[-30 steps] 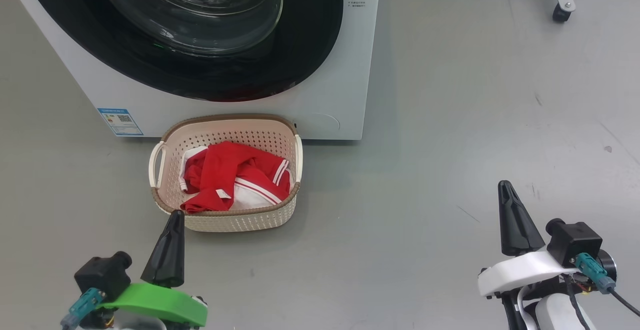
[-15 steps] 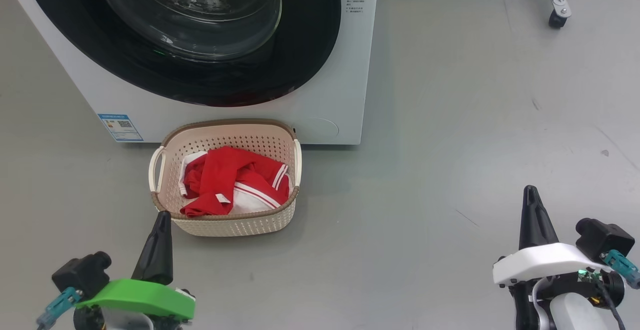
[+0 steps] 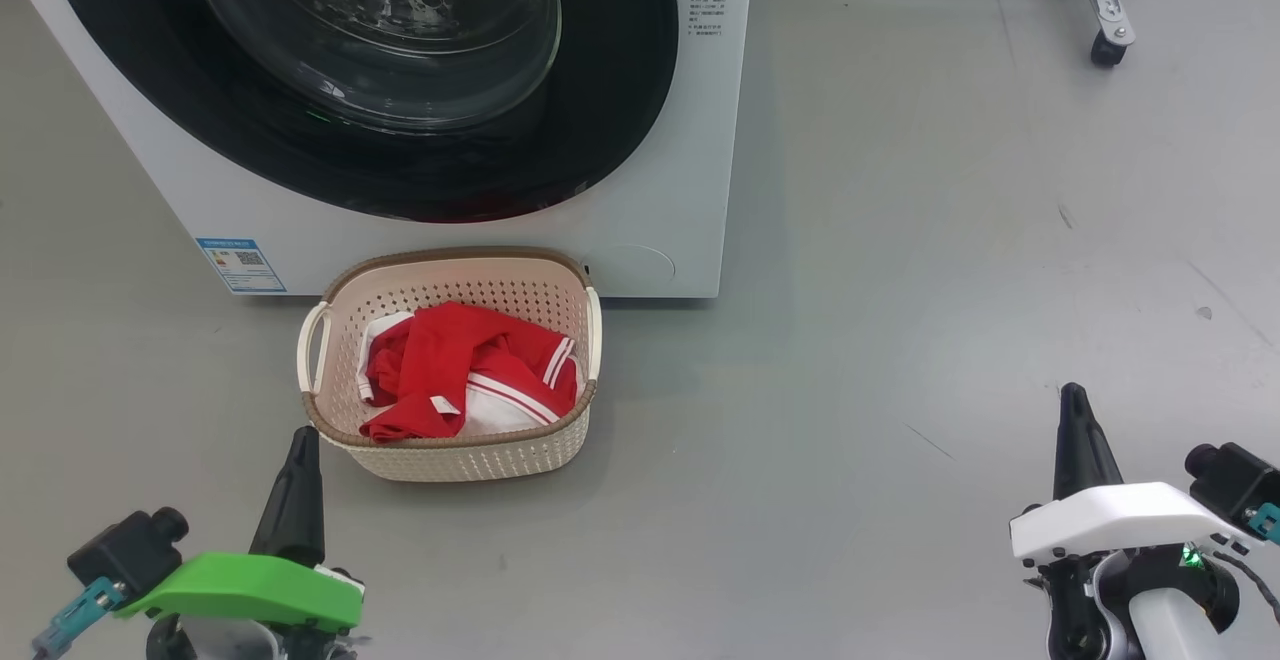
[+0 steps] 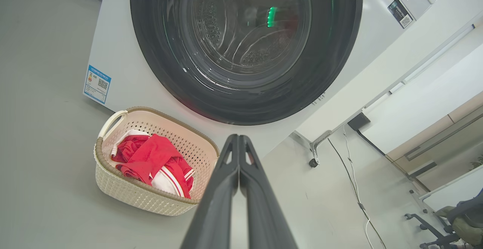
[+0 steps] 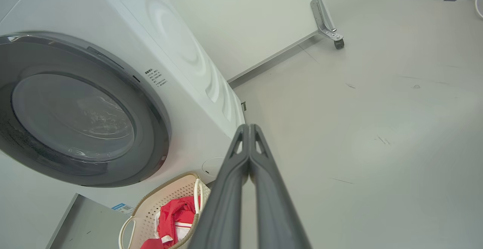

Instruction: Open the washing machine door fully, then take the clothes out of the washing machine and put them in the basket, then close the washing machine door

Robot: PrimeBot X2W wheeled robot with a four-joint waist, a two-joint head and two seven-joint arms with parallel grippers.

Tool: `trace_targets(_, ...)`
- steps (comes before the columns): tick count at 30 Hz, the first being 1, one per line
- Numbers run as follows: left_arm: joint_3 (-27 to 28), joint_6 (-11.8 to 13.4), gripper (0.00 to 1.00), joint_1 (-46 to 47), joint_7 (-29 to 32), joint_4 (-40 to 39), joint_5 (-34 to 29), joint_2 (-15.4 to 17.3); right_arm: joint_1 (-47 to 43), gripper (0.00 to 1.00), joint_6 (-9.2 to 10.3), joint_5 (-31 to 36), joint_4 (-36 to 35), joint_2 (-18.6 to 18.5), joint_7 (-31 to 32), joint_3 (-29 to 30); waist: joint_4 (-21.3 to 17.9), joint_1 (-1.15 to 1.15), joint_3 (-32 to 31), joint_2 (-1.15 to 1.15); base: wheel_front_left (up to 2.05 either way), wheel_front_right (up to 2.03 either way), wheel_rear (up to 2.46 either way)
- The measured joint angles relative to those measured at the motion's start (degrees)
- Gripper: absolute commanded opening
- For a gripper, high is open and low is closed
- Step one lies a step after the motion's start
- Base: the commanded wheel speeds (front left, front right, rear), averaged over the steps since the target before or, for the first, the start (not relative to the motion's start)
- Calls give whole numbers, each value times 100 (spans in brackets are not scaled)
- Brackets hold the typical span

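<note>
The white washing machine (image 3: 650,190) stands at the top left of the head view, and its round black-rimmed glass door (image 3: 380,70) lies flat against its front. On the floor just before it sits the cream basket (image 3: 460,455) with the red and white clothes (image 3: 465,370) inside. My left gripper (image 3: 298,440) is shut and holds nothing, its tips just off the basket's near left corner. Far to the right my right gripper (image 3: 1072,395) is shut and holds nothing, high over bare floor. In the wrist views the door (image 4: 245,45) (image 5: 75,109) is closed, and both pairs of fingers (image 4: 238,139) (image 5: 249,128) are pressed together.
Grey floor spreads to the right of the machine. A wheeled metal frame leg (image 3: 1105,10) stands at the top right. In the left wrist view cables (image 4: 354,181) run along the floor past a castor (image 4: 312,162), and a chair base (image 4: 434,230) is at the lower right.
The head view has tilted up, so machine and basket sit a little lower and smaller. Both grippers sit farther apart in the picture, still shut. The clothes and door are unchanged.
</note>
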State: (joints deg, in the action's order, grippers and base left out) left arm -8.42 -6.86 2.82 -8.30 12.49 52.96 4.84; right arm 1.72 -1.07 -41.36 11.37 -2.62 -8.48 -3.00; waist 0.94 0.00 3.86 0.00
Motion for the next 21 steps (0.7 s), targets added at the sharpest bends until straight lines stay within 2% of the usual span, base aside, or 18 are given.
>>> trace_targets(21,281,0,0,1,372,69,1368,1,11,0,-182,-1701,134,-67,419,238,-30,0,-119,0,0,0,0)
